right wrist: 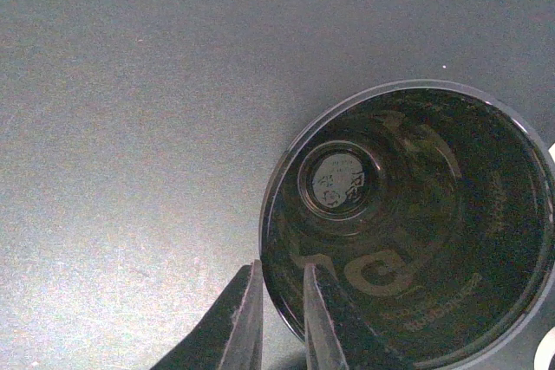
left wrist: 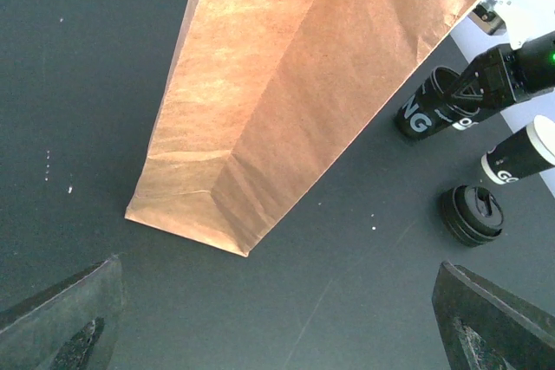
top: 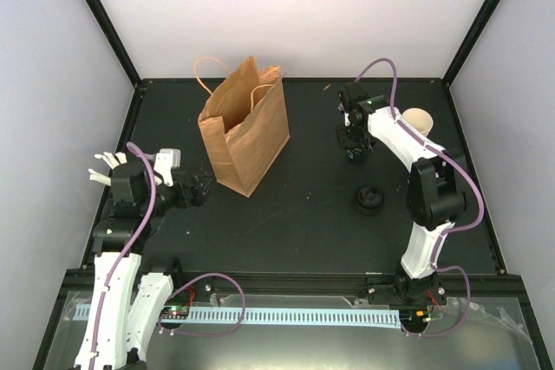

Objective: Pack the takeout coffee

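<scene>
Your left claw [left wrist: 277, 275] sits closest to the lens, with its fingers [left wrist: 69, 318] spread wide at the two lower corners of the left wrist view. Nothing is between them but bare table [left wrist: 87, 84]. It hovers near the left edge, pointed at the foot of the bag [left wrist: 312, 84].

That bag is plain brown paper with no print you can see. It stands upright with its mouth open and both handles up, left of centre and toward the back edge.

Your right claw [right wrist: 282, 268] is pressed nearly together, pinching the rim of the dark cup [right wrist: 416, 231], one finger inside the wall and one outside. This cup stands upright in the back right part of the table. White letters run up its side, and only "NG" reads clearly. From above, the print shows backwards through the wall and you cannot read it. The marks on the pale disc at the bottom are too small to make out.

Look for the coffee [top: 420, 120] just beyond, nearer the right edge. It is upright, cream inside, and no claw touches it. Its white print looks like "GO".

A black lid [left wrist: 471, 212] lies flat on the table, apart from both cups and closer to the front edge.
</scene>
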`<state>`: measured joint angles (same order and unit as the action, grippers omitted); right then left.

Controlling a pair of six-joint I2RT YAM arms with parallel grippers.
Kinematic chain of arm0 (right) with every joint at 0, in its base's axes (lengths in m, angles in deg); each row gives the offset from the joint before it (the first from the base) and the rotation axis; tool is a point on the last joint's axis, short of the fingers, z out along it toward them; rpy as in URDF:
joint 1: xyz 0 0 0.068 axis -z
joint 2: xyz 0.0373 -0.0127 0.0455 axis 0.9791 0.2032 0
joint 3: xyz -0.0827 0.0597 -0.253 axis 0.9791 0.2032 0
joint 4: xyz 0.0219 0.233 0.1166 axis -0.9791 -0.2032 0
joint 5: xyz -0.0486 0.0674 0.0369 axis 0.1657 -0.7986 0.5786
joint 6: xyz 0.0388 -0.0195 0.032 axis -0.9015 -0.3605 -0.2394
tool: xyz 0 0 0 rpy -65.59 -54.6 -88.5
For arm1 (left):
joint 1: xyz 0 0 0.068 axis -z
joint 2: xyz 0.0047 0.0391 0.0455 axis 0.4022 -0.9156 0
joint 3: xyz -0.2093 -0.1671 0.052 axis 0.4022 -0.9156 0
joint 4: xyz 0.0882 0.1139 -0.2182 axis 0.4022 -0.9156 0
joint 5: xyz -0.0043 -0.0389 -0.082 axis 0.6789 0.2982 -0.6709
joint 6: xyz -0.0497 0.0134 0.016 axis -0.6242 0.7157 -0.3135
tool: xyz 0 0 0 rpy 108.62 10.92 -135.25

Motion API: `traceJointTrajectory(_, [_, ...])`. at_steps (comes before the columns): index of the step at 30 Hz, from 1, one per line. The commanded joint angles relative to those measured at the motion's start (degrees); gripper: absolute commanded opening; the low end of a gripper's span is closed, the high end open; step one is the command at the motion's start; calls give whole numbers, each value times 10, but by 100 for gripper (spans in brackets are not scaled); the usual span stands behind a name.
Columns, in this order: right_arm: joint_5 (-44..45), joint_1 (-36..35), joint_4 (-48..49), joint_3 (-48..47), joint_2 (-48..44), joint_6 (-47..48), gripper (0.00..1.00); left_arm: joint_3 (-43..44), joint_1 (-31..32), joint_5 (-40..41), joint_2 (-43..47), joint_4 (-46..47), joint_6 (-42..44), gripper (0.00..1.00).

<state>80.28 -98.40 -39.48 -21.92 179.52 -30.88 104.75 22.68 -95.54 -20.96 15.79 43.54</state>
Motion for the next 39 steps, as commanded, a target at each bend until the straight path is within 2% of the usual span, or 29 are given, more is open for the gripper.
traceJointTrajectory(1, [4,2,0,-14,-7,3,15,-1,0,-11,-4,12,-4,99])
traceJointTrajectory(8, [1,2,-1,-17,-3,4,13,-1,0,-10,-4,12,-4,99])
traceJointTrajectory(12, [3,2,-3,-19,-6,6,5,-1,1,-11,-4,13,-4,99])
traceJointTrajectory(17, [6,1,-10,-21,-13,10,1,-1,0,-11,-4,13,-4,99])
traceJointTrajectory(39, [33,-14,-37,-35,-35,5,1,-1,0,-11,-3,12,-4,99])
